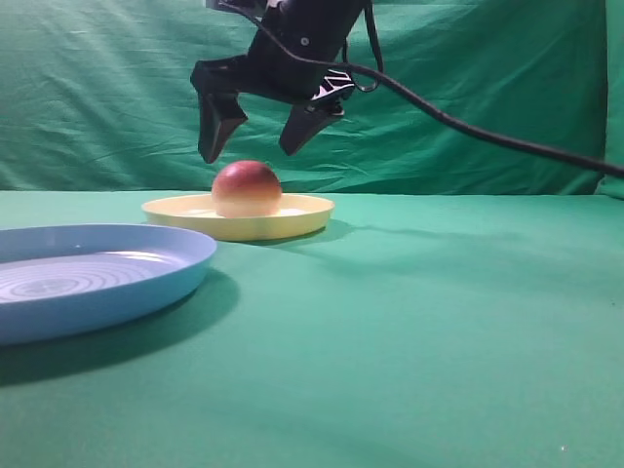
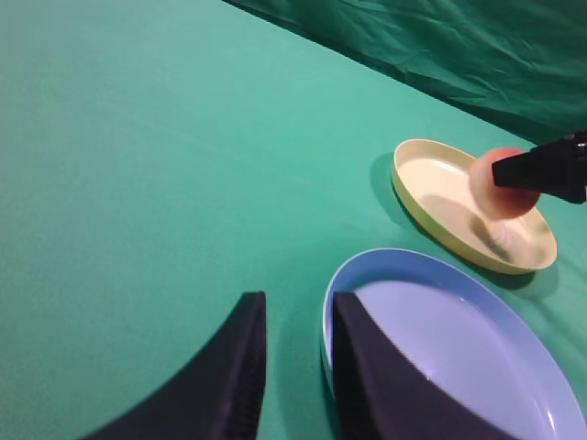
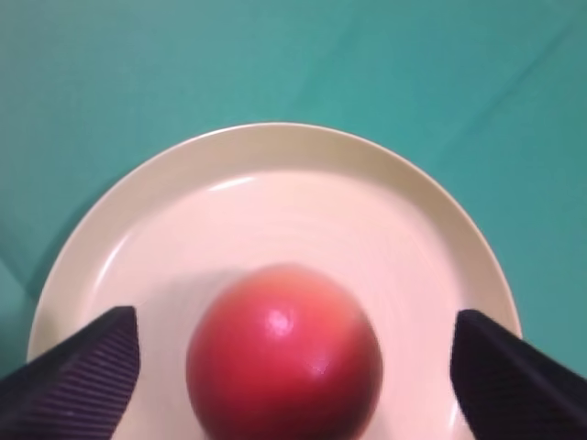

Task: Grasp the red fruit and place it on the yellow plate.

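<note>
1. Looking through the exterior high view, I see the right gripper [image 1: 255, 139] hanging just above the red fruit [image 1: 247, 188], jaws spread wide and clear of it, holding nothing.
2. From the right wrist camera I get what that side-on view hides: the red fruit [image 3: 284, 356] sits on the yellow plate [image 3: 275, 174] toward the near side, with one dark fingertip [image 3: 78, 376] at each lower corner, well apart from it.
3. Only the left wrist camera shows me the left gripper [image 2: 295, 344], its jaws narrow with a slim gap and nothing between them, near the blue plate [image 2: 514, 321].
4. I see the fruit resting dome-up, red on top, paler at its base; it is rounded, so I cannot tell a long axis.
5. I see a green cloth over the tabletop [image 1: 439, 322] and a wrinkled green backdrop [image 1: 487, 68] behind.
</note>
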